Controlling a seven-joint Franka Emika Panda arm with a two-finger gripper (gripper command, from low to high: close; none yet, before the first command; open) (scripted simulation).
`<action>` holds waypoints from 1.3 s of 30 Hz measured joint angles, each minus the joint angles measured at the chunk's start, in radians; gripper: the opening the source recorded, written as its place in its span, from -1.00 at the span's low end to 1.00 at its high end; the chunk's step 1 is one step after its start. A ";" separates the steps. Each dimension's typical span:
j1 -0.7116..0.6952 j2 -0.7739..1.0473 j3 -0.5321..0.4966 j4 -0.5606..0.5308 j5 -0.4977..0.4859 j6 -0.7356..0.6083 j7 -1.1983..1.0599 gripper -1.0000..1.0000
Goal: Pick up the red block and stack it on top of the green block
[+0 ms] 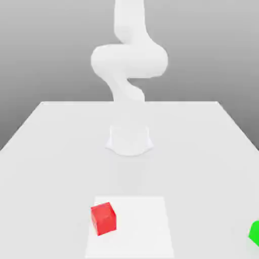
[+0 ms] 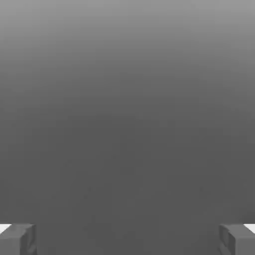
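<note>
You see the red block (image 1: 103,219) resting, turned askew, near and left of centre. The green block (image 1: 255,233) lies near, far to the right, apparently cut off by the view's edge.

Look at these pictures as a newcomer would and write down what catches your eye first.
The red block stands out most, sitting askew near the edge of a white patch toward the exterior view's left. Next comes the bright green block, cut off by the picture's edge at the exterior view's right. Behind them rises the pale arm.
</note>
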 joint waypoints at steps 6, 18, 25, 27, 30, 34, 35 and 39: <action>-0.081 0.224 0.040 -0.098 0.026 0.117 0.233 0.00; -0.198 0.659 0.080 -0.289 -0.006 0.345 0.744 0.00; -0.190 0.914 0.044 -0.323 -0.058 0.521 0.918 0.00; -0.179 0.983 0.030 -0.313 -0.070 0.580 0.929 -1.00; -0.179 0.983 0.030 -0.313 -0.071 0.580 0.929 -1.00; -0.177 0.991 0.029 -0.313 -0.073 0.588 0.931 -1.00; -0.180 0.968 0.032 -0.316 -0.068 0.568 0.928 -1.00; -0.188 0.835 0.047 -0.336 -0.039 0.455 0.907 -1.00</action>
